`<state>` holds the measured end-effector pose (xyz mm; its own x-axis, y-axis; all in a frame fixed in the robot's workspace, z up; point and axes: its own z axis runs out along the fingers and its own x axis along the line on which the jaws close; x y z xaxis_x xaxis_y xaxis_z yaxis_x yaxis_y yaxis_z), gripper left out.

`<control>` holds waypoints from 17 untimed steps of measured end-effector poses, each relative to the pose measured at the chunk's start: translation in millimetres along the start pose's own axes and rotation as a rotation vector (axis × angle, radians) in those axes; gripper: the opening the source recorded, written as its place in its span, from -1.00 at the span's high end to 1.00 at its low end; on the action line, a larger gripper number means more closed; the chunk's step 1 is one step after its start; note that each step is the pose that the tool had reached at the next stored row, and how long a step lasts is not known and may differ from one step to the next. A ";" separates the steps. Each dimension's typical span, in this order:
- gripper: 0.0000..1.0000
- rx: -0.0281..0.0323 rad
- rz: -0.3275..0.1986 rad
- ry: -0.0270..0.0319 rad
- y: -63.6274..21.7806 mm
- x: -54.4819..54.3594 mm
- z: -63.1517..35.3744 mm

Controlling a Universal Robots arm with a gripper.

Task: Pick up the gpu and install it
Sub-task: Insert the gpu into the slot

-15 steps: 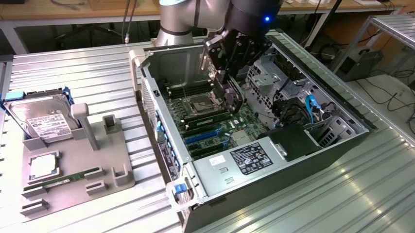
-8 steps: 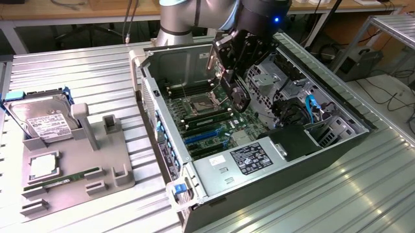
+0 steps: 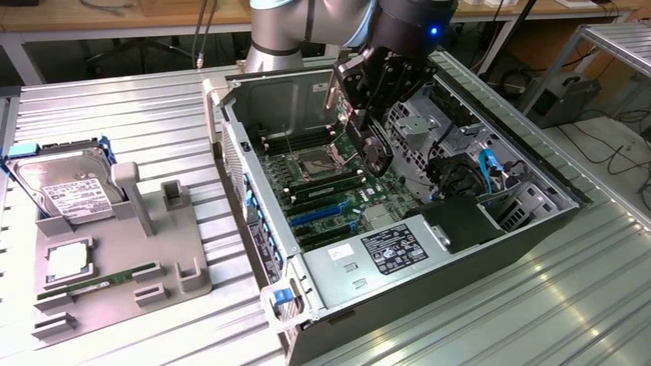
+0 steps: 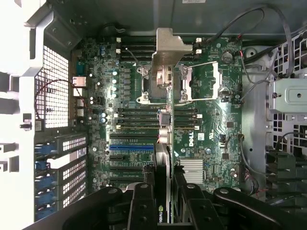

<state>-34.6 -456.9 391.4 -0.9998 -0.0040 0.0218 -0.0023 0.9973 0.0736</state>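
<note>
The claw [image 4: 164, 188] is seen clenched on the gpu [image 4: 163, 153], so the pick-up is judged done. The card is held edge-on over the motherboard [image 4: 211, 96] inside the open case [image 3: 407, 305], apparently not seated. Beyond it, the expansion slots [image 4: 132, 147] lie unfilled, so installation is left.

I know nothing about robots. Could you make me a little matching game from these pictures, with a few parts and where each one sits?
Things:
1. gpu
2. hard drive
3. memory stick

Places:
A. propped up at the far end of the grey tray
B. standing on edge at the tray's near end
C. clamped in the gripper, over the motherboard

Pairs: 1-C, 2-A, 3-B.
</note>
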 end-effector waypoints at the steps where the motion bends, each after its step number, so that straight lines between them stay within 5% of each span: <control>1: 0.47 0.0000 0.000 0.0000 0.0 0.0 0.0; 17: 0.47 0.0016 -0.079 0.0058 -4.3 -29.6 -0.9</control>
<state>-5.0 -461.2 391.4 -0.9963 -0.0827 0.0218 -0.0809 0.9940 0.0737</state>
